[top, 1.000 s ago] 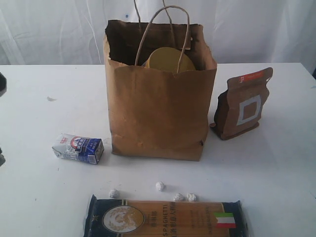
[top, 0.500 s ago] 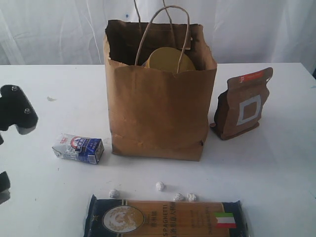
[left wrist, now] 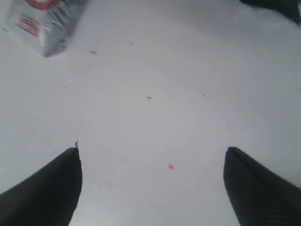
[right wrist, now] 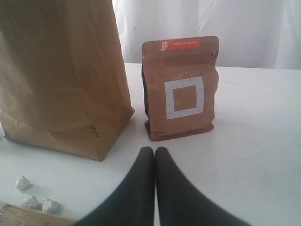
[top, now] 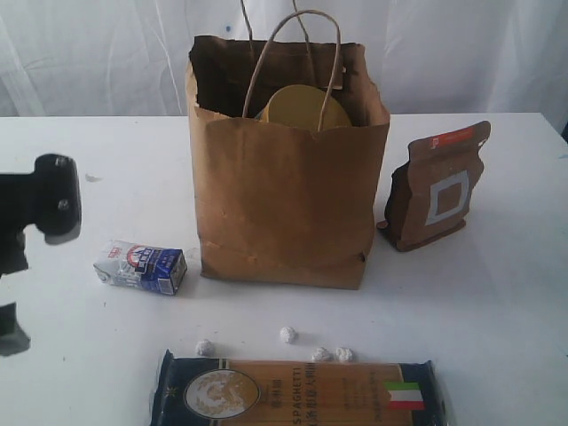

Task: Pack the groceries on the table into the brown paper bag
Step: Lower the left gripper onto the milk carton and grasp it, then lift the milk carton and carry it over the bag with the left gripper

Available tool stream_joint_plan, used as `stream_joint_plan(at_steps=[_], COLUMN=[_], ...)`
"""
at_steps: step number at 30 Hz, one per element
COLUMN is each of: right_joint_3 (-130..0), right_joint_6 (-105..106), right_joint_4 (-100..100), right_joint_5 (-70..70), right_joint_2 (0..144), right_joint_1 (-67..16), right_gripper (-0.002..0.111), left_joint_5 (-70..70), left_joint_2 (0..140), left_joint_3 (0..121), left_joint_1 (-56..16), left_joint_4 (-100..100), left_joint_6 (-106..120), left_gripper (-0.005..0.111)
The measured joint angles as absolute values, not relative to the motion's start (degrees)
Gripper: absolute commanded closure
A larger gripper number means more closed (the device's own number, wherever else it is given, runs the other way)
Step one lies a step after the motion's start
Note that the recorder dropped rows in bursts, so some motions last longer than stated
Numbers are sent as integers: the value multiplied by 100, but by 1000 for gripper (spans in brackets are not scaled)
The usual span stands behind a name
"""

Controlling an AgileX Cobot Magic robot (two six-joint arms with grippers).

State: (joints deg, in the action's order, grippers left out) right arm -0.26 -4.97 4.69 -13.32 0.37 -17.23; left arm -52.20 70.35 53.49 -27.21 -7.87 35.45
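The brown paper bag (top: 284,204) stands upright mid-table, and a tan jar lid (top: 302,108) shows inside its rim. On its left lies the small blue-white carton (top: 142,266). The brown pouch (top: 439,186) stands to the right of the bag. Several tiny foil balls (top: 287,335) lie in front, and the blue spaghetti packet (top: 293,393) lies nearest. My left arm (top: 49,200) hangs at the left edge. Its gripper (left wrist: 153,153) is open and empty over bare table, short of the carton (left wrist: 42,23). My right gripper (right wrist: 154,150) is shut and empty, in front of the pouch (right wrist: 181,89). No dark jar or yellow bottle shows.
White curtains close off the back of the table (top: 497,302). In the right wrist view the bag (right wrist: 61,70) stands beside the pouch with a narrow gap between them, and foil balls (right wrist: 33,202) lie by the packet's corner (right wrist: 19,217).
My left arm has come in from the left edge, moving right toward the carton. The groceries and the bag have not moved.
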Motion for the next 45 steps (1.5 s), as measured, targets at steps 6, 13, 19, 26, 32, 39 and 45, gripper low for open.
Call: stream_joint_plan(at_steps=[6, 13, 19, 26, 32, 39, 45], right_joint_3=[-26, -26, -26, -26, -26, -26, -26], right_joint_6=[-497, -497, -497, -497, -497, -497, -497], right_joint_4=[469, 469, 469, 469, 469, 469, 469], right_joint_5=[-1332, -1332, -1332, -1332, -1332, -1332, -1332], right_joint_2=[37, 37, 37, 37, 37, 37, 37], right_joint_1=[-1723, -1723, -1723, -1723, -1723, -1723, -1723], right_gripper=[108, 108, 108, 108, 108, 108, 108], left_joint_5=[-4903, -4652, -3946, -2949, -2833, -2876, -2824], left_joint_2=[7734, 8827, 9360, 10029, 10546, 10826, 10737], left_joint_3=[6141, 6721, 6777, 6777, 6777, 6798, 6798], left_joint_1=[-2384, -2098, -2059, -1860, -1860, -1860, -1785], left_joint_4=[-700, -238, 108, 672, 1265, 1492, 1517], left_joint_6=[3871, 5381, 6318, 6906, 7317, 6813, 5091], left_gripper=[25, 25, 25, 25, 26, 106, 107])
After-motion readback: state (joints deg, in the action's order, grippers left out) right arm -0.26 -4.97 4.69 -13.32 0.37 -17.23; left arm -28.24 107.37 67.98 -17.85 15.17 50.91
